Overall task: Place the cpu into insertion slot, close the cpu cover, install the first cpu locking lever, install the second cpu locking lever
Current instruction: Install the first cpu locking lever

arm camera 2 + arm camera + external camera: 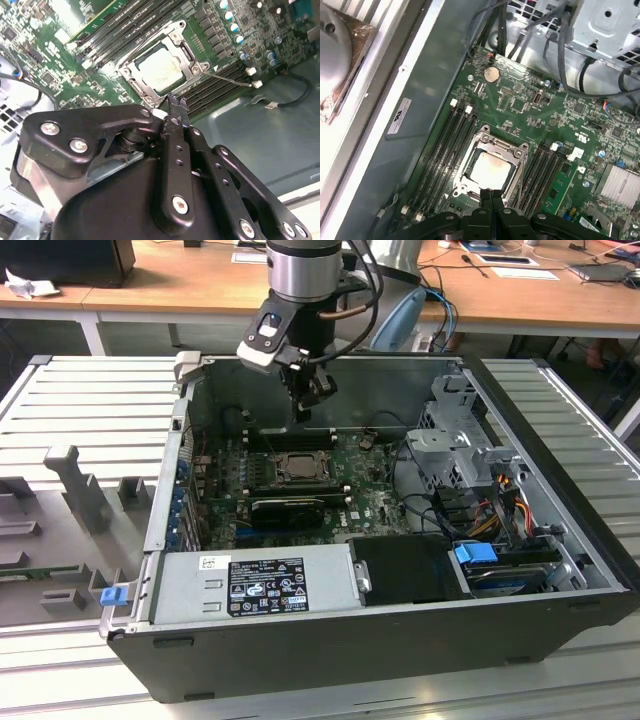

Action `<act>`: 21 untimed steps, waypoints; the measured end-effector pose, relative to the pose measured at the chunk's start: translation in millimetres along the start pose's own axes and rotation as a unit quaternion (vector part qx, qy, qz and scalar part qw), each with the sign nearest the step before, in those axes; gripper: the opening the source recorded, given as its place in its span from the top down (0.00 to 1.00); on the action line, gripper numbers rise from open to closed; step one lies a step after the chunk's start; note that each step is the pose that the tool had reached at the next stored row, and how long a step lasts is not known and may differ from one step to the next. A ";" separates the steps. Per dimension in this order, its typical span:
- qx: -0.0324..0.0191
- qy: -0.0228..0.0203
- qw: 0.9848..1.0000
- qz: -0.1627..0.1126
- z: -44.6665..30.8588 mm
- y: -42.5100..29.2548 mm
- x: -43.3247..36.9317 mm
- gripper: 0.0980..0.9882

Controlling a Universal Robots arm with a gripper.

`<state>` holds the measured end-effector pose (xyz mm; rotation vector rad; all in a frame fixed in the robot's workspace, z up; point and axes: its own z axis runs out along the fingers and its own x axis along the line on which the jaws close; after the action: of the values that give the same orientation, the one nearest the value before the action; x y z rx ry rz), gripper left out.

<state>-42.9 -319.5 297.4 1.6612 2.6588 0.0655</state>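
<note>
Cpu (490, 170), pale silver square within window of cpu cover (497, 145); jaws pressed together.

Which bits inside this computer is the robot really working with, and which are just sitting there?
For the job:
- the cpu, sitting in its socket
- the cpu cover, the metal frame round it
- the gripper, hanging close by

Just sitting there:
- the power supply box
- the coin battery
- the memory slots
- the drive cage
</note>
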 end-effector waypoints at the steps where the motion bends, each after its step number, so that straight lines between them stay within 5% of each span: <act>1: 0.000 0.001 1.000 -0.015 0.0 0.0 0.0 0.99; 7: 0.001 0.002 0.998 -0.061 0.0 0.0 0.0 0.99; 12: 0.002 0.004 0.995 -0.104 0.1 0.0 -0.1 0.99; 21: 0.003 0.008 0.981 -0.196 0.1 0.0 -0.1 0.99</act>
<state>-42.9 -319.6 297.3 1.1094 2.9411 0.0662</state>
